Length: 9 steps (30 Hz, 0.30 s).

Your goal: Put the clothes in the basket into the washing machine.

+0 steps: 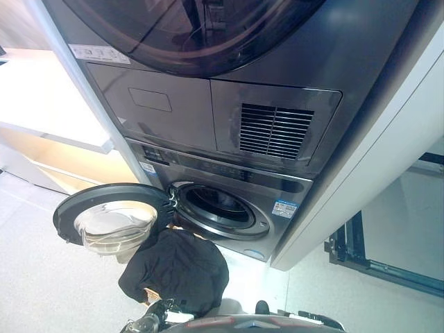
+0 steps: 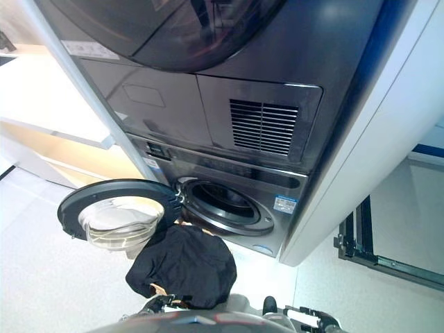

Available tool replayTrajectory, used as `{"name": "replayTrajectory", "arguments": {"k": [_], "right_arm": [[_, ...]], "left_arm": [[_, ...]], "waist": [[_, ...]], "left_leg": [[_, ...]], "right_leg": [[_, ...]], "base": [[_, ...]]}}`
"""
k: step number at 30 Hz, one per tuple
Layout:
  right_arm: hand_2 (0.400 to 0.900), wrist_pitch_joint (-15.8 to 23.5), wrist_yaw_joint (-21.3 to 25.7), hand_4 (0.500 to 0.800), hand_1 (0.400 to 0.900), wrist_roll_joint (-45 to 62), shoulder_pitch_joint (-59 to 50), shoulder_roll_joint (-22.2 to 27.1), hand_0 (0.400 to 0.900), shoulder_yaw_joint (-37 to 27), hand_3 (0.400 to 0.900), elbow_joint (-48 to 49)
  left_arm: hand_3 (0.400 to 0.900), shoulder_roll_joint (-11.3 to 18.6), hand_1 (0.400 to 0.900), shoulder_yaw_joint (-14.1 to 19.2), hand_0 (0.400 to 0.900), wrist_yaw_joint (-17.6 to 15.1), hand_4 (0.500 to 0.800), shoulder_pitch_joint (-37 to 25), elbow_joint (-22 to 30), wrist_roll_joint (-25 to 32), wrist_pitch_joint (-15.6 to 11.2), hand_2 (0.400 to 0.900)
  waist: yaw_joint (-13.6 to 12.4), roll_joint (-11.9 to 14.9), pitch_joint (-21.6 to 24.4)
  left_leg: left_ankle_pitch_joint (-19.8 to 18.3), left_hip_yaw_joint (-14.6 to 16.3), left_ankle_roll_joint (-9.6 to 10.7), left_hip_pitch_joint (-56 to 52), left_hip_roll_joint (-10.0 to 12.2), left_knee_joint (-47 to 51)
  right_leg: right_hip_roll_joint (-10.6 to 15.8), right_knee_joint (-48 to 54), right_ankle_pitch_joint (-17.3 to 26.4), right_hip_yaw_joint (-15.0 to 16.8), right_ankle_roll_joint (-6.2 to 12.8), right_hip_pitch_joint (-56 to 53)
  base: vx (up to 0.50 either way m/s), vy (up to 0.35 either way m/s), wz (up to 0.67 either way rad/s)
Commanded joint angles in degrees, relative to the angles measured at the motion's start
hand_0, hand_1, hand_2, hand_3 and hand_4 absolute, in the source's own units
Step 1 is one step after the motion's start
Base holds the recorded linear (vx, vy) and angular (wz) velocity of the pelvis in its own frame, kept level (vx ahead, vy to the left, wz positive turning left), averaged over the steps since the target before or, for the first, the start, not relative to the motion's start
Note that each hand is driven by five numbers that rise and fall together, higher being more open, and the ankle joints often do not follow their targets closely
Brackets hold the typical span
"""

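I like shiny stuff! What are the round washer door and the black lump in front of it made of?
The round door looks like a dark plastic ring around a clear glass or plastic bowl: you can see through it, and it glints. The black lump is soft matte cloth, going by its folds and droop.

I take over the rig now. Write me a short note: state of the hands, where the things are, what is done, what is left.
Hands: at the bottom edge of the views, partly cut off; I cannot tell if their fingers are open or shut.
Things: the washing machine has its door swung fully open to the left, and the drum opening is free. The black garment is bunched in front of the opening, below it, not yet inside. The basket is not clearly visible.
Done: door open.
Left: put the garment into the drum, then any other clothes.
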State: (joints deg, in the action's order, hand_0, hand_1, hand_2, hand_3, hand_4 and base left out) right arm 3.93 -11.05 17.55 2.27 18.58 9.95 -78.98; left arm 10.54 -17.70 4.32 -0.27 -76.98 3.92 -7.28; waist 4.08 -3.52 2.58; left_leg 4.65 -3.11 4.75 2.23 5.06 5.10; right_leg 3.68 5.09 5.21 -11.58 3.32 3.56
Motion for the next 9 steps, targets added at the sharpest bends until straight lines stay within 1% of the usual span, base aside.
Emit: {"name": "replayTrajectory", "arguments": {"k": [1,4,9], "right_arm": [[0.9,0.7,-0.6,0.8,0.9,-3.1,-1.7,-1.6,0.9,2.6,0.9,-2.0],[0.9,0.8,-0.5,0.8,0.9,-3.3,-1.9,-1.7,0.9,3.1,0.9,-1.2],[0.9,0.8,-0.2,0.8,0.9,-3.4,-1.6,-2.2,0.9,3.5,0.9,-1.3]], "left_arm": [[0.9,1.5,0.9,3.7,0.9,-0.1,0.8,-2.2,-2.4,1.8,-0.6,0.9],[0.9,1.8,0.9,3.7,0.9,-0.2,0.8,-2.1,-2.3,1.9,-0.6,0.9],[0.9,1.9,0.9,3.8,0.9,-0.2,0.8,-1.7,-2.2,1.6,-0.5,0.9]], "waist": [[-0.9,4.7,0.3],[-1.1,4.7,0.5],[-1.2,4.7,0.7]], "left_leg": [[-1.8,1.2,-2.2,0.3,-5.7,-0.1],[-2.0,1.2,-2.4,0.1,-5.9,-0.1],[-2.6,1.4,-2.7,-0.7,-6.0,-0.1]], "right_leg": [[0.3,-1.6,-0.7,1.6,3.01,-1.7],[0.5,-1.7,-0.8,1.5,3.18,-2.0],[0.8,-1.6,-0.8,2.0,3.32,-2.6]], "base": [[0.01,0.03,0.05],[0.0,0.007,0.01],[0.02,0.012,-0.05]]}}
